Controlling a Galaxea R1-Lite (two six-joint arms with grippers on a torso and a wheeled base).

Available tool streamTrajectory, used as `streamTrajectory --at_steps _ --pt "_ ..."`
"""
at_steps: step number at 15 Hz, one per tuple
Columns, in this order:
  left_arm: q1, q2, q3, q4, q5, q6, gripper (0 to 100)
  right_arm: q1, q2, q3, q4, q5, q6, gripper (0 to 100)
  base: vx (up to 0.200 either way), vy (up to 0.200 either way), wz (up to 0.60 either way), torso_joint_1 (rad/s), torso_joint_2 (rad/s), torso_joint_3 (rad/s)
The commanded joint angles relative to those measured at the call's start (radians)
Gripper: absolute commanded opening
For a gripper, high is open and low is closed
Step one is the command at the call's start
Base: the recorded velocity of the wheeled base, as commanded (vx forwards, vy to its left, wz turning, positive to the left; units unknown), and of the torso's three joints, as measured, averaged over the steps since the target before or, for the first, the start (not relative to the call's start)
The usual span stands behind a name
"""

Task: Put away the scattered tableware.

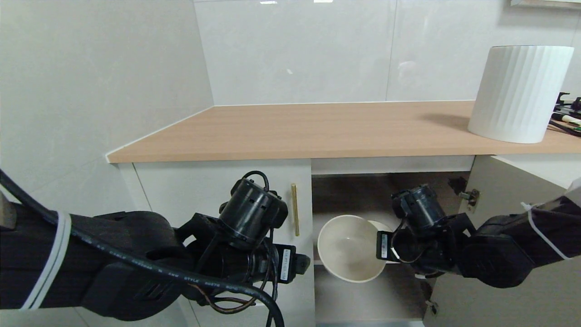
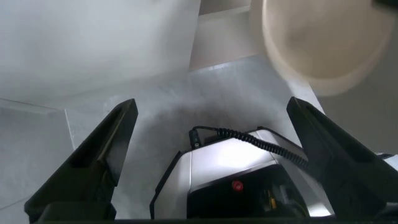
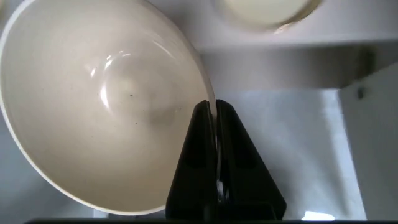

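The right gripper (image 1: pixel 380 245) pinches the rim of a cream bowl (image 1: pixel 347 247), its jaws pressed together on the thin edge; the right wrist view shows the black fingers (image 3: pixel 202 143) clamped on that rim. The bowl is tilted with its hollow facing near and left, and it hangs in front of the open right half of the cabinet (image 1: pixel 363 190), below the counter (image 1: pixel 317 131). A second pale dish (image 3: pixel 267 12) sits on the shelf inside, cut off by the frame edge in the right wrist view and mostly hidden behind the bowl in the head view.

The left gripper (image 1: pixel 303 263) is low in front of the closed left door (image 1: pixel 218 181), near its brass handle (image 1: pixel 294 209), jaws spread and holding nothing.

A white ribbed container (image 1: pixel 519 93) stands far right on the counter. Dark items (image 1: pixel 567 118) beyond it are cropped and hard to identify.
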Motion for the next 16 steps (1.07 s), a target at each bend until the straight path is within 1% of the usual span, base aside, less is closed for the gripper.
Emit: streamTrajectory --at_steps 1,2,3,4,7,9,11,16 --pt "0.000 -0.001 0.000 0.000 0.000 -0.001 100 -0.071 0.099 0.000 -0.084 -0.015 0.006 0 0.000 0.000 0.00 0.000 0.00 0.000" --pt "0.000 -0.001 0.000 0.000 0.002 -0.001 100 -0.093 0.137 -0.003 -0.156 -0.019 0.019 0 0.000 0.000 0.00 0.000 0.00 0.000" --pt "0.000 -0.004 0.000 0.000 0.000 -0.001 100 -0.103 0.154 -0.005 -0.179 -0.028 0.019 0 0.000 0.000 0.00 0.000 0.00 0.000" --pt "0.000 -0.007 0.000 0.000 0.000 -0.001 100 -0.132 0.194 -0.037 -0.200 -0.051 0.019 0 0.000 0.000 0.00 0.000 0.00 0.000" --pt "0.000 -0.010 0.000 0.000 0.000 -0.001 100 -0.175 0.261 -0.095 -0.202 -0.056 0.026 0 0.000 0.000 0.00 0.000 0.00 0.000" --pt "0.000 -0.010 0.000 0.000 0.000 -0.001 100 -0.198 0.296 -0.143 -0.197 -0.056 0.058 0 0.000 0.000 0.00 0.000 0.00 0.000" --pt "0.000 -0.009 0.000 0.000 0.000 -0.001 100 -0.203 0.310 -0.158 -0.197 -0.057 0.060 0 0.000 0.000 0.00 0.000 0.00 0.000" --pt "0.000 -0.004 0.000 0.000 0.000 -0.001 100 -0.246 0.373 -0.222 -0.196 -0.070 0.058 0 0.000 0.000 0.00 0.000 0.00 0.000"
